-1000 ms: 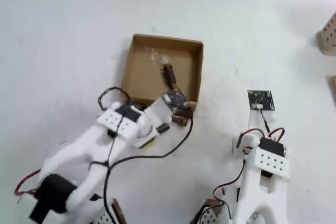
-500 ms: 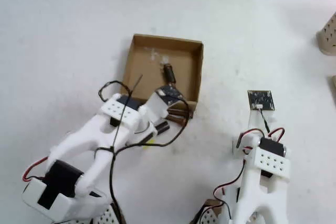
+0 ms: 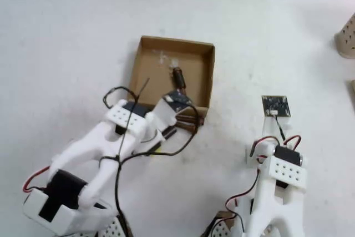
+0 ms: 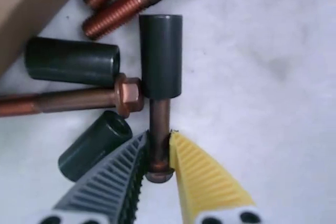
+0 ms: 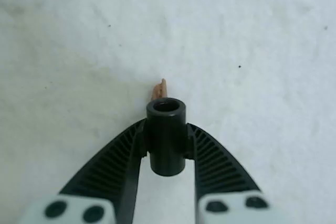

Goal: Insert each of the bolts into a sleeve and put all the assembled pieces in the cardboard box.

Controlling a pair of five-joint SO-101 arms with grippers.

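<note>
The left arm lay low across the white table, angled from the near edge toward the cardboard box, which stood about mid-table. The left gripper hung just outside the box's near wall. Its ribbed fingers, one grey and one yellow, were clamped on the smooth copper-coloured shank of the gripped bolt, close to its head. A matt black fitted sleeve covered the bolt's far part. Just beside lay two loose sleeves, a hex-headed bolt and two threaded bolt ends, all on the table by the box's brown wall. On the box floor rested one assembled piece. The right arm stood by the table's near edge, well apart from the box. The right gripper had its black ribbed fingers closed on a black tubular sleeve, hollow end showing, with a small copper-coloured tip just beyond it.
</note>
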